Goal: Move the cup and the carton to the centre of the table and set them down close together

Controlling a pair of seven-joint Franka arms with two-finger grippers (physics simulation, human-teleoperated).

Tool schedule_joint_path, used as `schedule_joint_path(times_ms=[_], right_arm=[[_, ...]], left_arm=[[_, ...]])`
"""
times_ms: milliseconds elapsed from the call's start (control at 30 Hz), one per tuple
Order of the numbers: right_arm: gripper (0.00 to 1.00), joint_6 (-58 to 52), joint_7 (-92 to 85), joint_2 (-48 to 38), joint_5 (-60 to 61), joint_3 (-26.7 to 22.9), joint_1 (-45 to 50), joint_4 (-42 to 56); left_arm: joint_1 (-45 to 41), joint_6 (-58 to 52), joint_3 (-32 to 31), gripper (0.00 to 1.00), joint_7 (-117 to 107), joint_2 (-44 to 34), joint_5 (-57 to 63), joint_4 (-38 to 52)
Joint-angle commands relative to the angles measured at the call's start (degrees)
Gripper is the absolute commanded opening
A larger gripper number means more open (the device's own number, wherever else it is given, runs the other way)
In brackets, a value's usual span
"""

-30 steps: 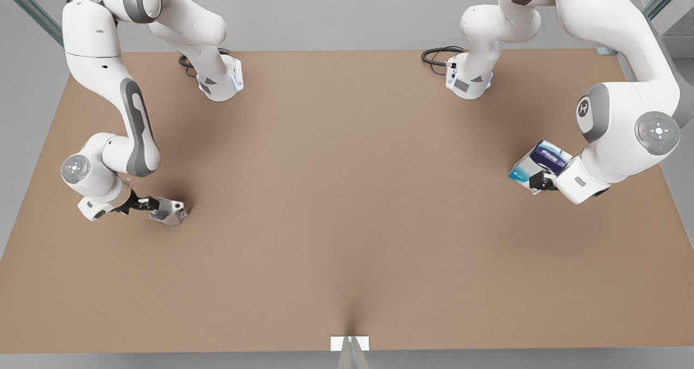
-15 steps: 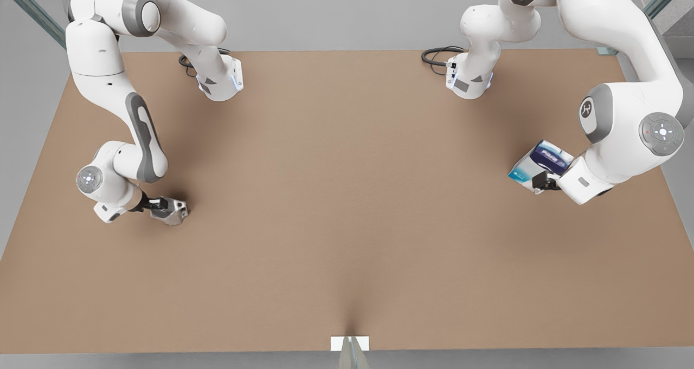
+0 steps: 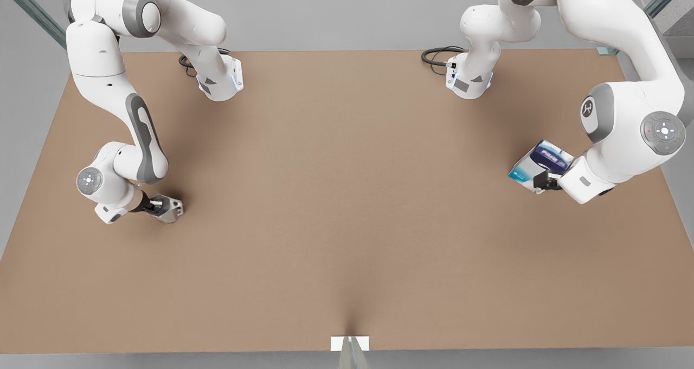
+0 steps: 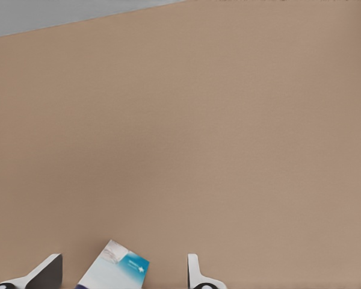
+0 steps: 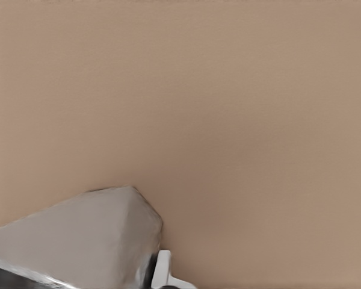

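Observation:
The pale faceted cup [image 3: 170, 208] [image 5: 78, 241] sits on the brown table [image 3: 347, 195] at the front view's left. My right gripper [image 3: 158, 205] is shut on the cup, and one white fingertip [image 5: 163, 268] presses against its side. At the front view's right the white and blue carton [image 3: 539, 164] [image 4: 113, 270] lies at an angle. My left gripper [image 3: 543, 182] [image 4: 120, 274] stands open astride its near end. Its fingers [image 4: 45, 272] leave a gap on each side of the carton.
Both arm bases [image 3: 219, 82] [image 3: 469, 82] stand at the table's far edge with black cables [image 3: 439, 54] beside them. A small white marker [image 3: 349, 343] sits at the middle of the near edge. Bare brown tabletop lies between the two objects.
The right arm slid its gripper forward onto the cup, and the cup shifted slightly toward the arm. The left gripper and the carton stayed almost still.

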Motion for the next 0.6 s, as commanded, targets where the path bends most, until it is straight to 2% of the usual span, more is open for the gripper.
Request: schedule_joint_path(times_ms=[0, 167, 367, 433, 567], right_arm=[[0.21, -0.21, 0.66, -0.07, -0.91, -0.03, 0.06, 0.29], [0.21, -1.62, 0.66, -0.69, -0.91, 0.15, 0.68, 1.26], [0.21, -7.07, 1.98, -1.3, -0.12, 6.91, 0.68, 5.21], [0.21, -11.72, 6.29, -0.87, -0.12, 10.43, 0.76, 9.52], [0.21, -11.73, 15.42, -0.78, 1.9, 12.1, 5.77, 10.4]], left_arm=[[-0.03, 0.0, 0.0, 1.0, 0.0, 0.0, 0.0, 0.0], [-0.03, 0.0, 0.53, 1.0, 0.09, -0.36, 0.0, 0.0], [-0.03, 0.0, 0.62, 1.0, 0.09, -0.36, 0.0, 0.0], [-0.03, 0.0, 0.62, 1.0, 0.09, -0.36, 0.0, 0.0], [-0.03, 0.09, 0.62, 1.0, 0.0, -0.18, 0.0, 0.0]])
